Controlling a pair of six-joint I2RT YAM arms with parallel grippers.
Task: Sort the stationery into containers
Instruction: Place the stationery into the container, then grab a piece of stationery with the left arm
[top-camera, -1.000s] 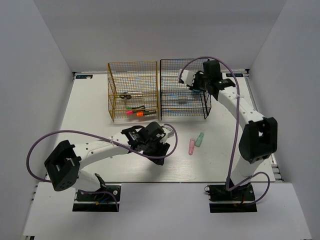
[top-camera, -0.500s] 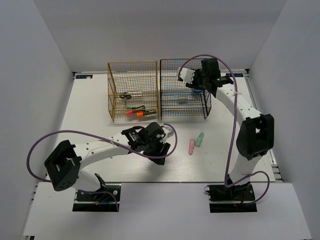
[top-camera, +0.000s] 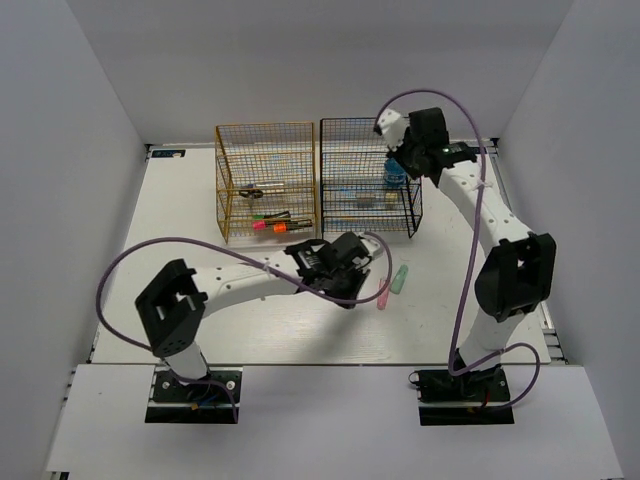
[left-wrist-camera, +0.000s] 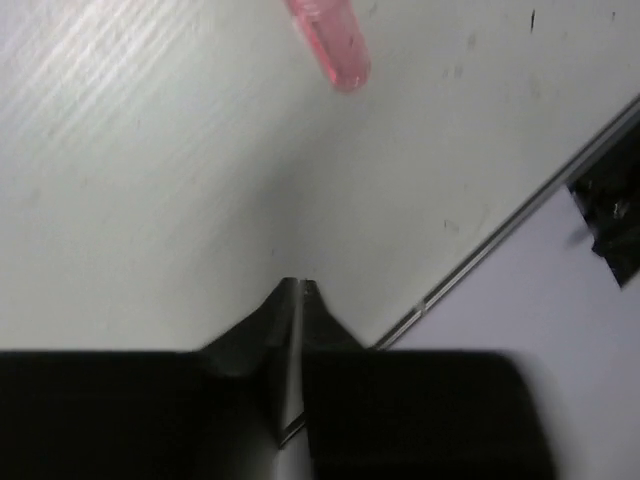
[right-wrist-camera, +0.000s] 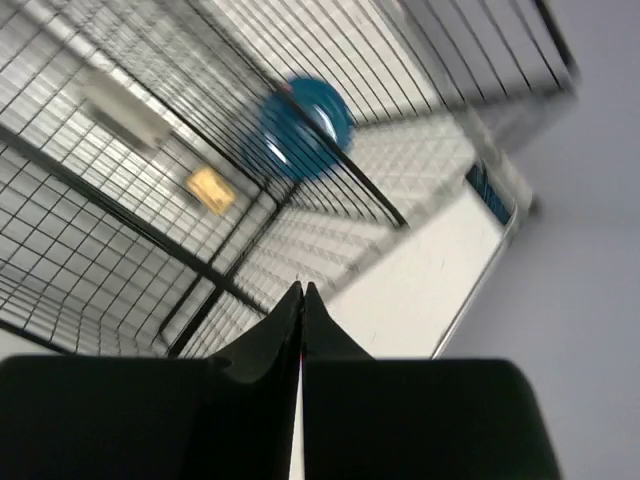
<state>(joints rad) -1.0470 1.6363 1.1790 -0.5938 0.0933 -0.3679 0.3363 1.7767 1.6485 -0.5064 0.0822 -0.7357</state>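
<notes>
Two stationery sticks lie on the white table, a pink stick (top-camera: 383, 293) and a green stick (top-camera: 400, 279). My left gripper (top-camera: 362, 272) is shut and empty just left of them. In the left wrist view the pink stick (left-wrist-camera: 330, 45) lies ahead of the left gripper (left-wrist-camera: 300, 286), apart from it. The containers stand at the back: a gold rack (top-camera: 265, 135) and a black rack (top-camera: 365, 130). A round blue jar (top-camera: 394, 176) sits in the black rack. My right gripper (top-camera: 398, 150) hovers over that rack, shut and empty. The right wrist view shows the blue jar (right-wrist-camera: 306, 125) behind the mesh, beyond the right gripper (right-wrist-camera: 302, 288).
The gold rack holds black-handled scissors (top-camera: 255, 190) and highlighters (top-camera: 272, 222). A clear tube (top-camera: 366, 199) lies in the black rack. The table's edge (left-wrist-camera: 520, 205) runs close on the right in the left wrist view. Grey walls surround the table.
My left arm has swung right toward the pink and green sticks and its jaws have closed. My right gripper has stayed close to the blue jar, now shut.
</notes>
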